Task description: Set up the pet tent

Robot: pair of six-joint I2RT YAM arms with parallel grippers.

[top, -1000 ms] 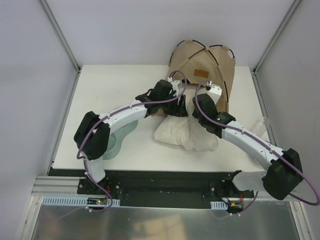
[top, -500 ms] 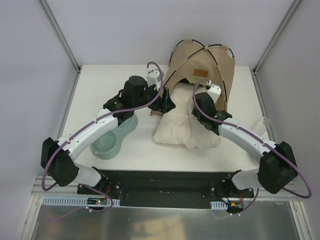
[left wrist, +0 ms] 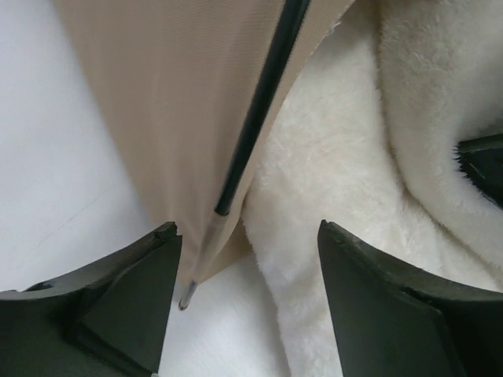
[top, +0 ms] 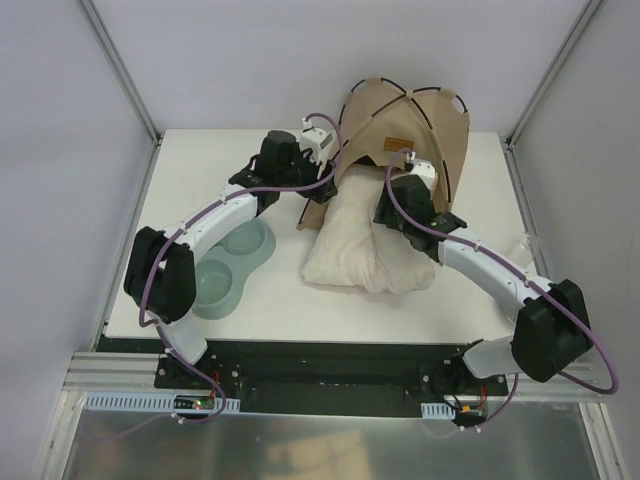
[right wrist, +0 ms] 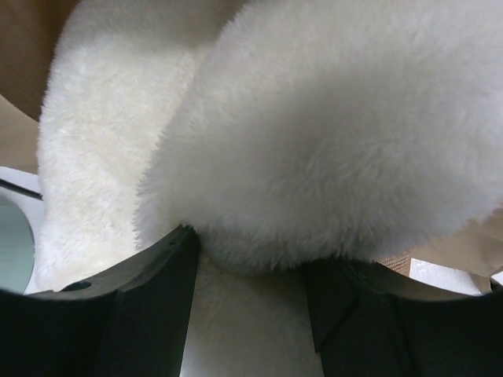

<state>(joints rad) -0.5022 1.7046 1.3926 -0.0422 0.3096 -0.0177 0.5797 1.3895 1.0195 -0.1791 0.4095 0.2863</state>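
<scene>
The tan fabric pet tent (top: 410,115) stands domed at top centre of the overhead view. The left gripper (left wrist: 247,228) is released, straddling its thin black pole (left wrist: 259,102). The right gripper (right wrist: 251,236) brackets the white fluffy cushion (right wrist: 314,141); whether it squeezes, I cannot tell.

White cushion (top: 365,250) across tent (top: 420,125) mouth

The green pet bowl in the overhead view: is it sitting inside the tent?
No, the green bowl sits on the table to the left of the white cushion, outside the tan tent.
</scene>
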